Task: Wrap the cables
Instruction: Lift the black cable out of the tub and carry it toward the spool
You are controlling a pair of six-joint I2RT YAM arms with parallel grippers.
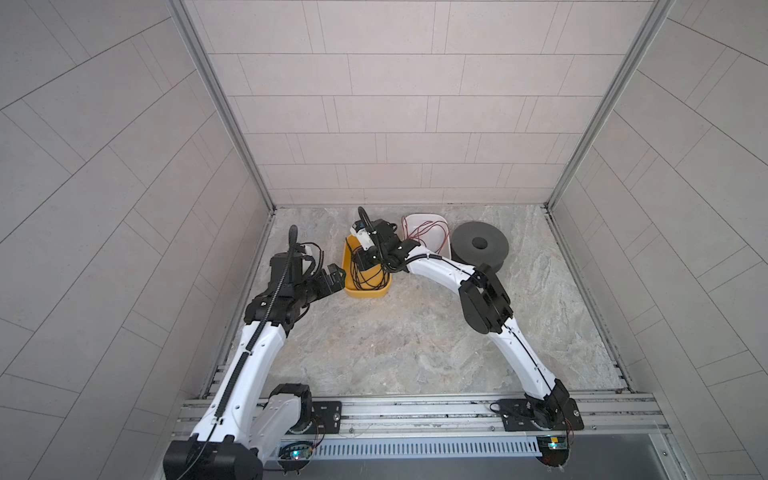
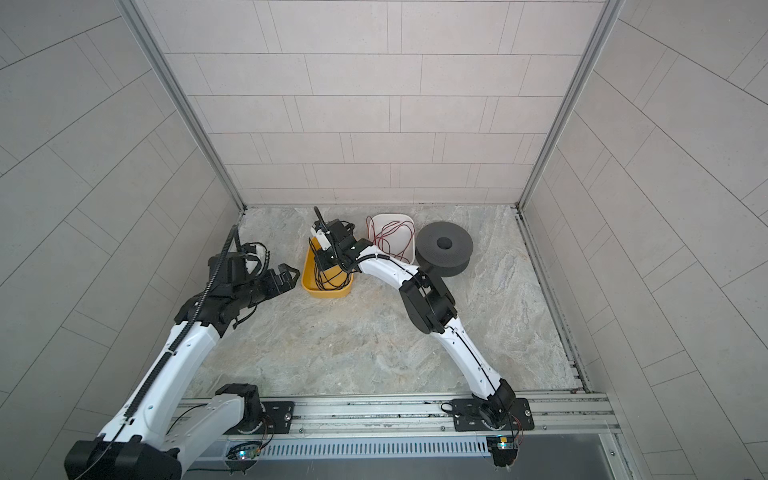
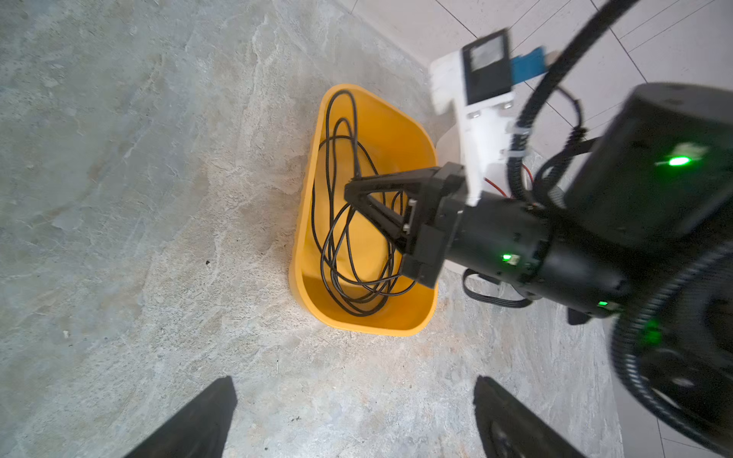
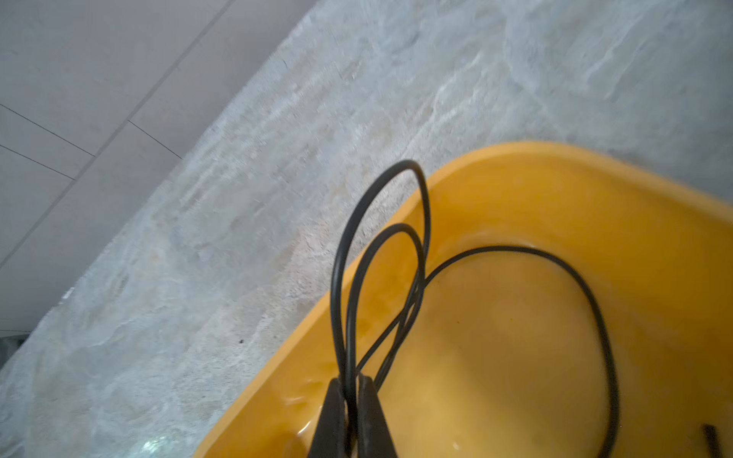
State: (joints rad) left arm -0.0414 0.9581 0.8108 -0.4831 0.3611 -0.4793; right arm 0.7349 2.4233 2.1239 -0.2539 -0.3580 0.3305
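The cables are one thin black wire (image 3: 359, 313) lying in loose loops inside a yellow bin (image 3: 380, 327) near the back of the table, in both top views (image 1: 368, 284) (image 2: 328, 282). My right gripper (image 4: 351, 382) reaches down into the bin and is shut on a few strands of the wire (image 4: 496, 249). Two loops rise past its fingertips over the bin's rim (image 4: 555, 166). The left wrist view shows that gripper (image 3: 349, 190) from the side. My left gripper (image 3: 355, 382) stands wide open and empty just left of the bin (image 1: 365, 294), above bare table.
A white bin (image 1: 424, 216) holding a thin red wire (image 1: 428, 230) stands right of the yellow bin. A dark grey foam spool (image 1: 480, 245) sits beside it. Tiled walls close in the back and sides. A metal rail (image 1: 415, 409) runs along the front.
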